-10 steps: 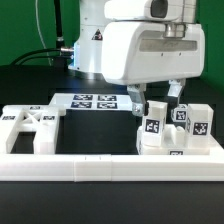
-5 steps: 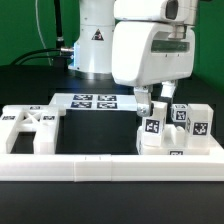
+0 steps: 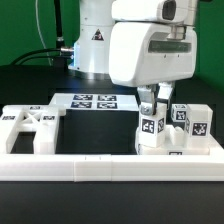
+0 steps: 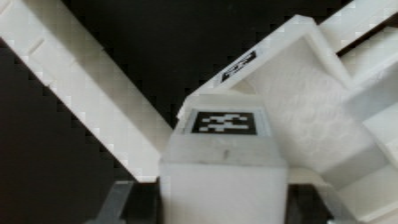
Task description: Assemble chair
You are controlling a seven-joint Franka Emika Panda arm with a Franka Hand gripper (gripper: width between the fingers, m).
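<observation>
My gripper [image 3: 153, 108] hangs over the group of white chair parts at the exterior view's right. Its jaws stand on either side of the nearest tagged white leg block [image 3: 151, 128], low on its top end. In the wrist view this block [image 4: 224, 150] fills the space between my dark fingers [image 4: 128, 203], and the gripper [image 4: 214, 206] is closed on it. Two more tagged blocks [image 3: 181, 116] [image 3: 198, 126] stand beside it. The X-braced panel [image 3: 28, 124] lies at the exterior view's left.
The marker board [image 3: 95, 101] lies flat behind the parts. The long white border rail [image 3: 100, 166] runs along the front. The arm's white base [image 3: 95, 45] and black cables [image 3: 45, 55] stand at the back.
The hand has closed its fingers on the nearest block.
</observation>
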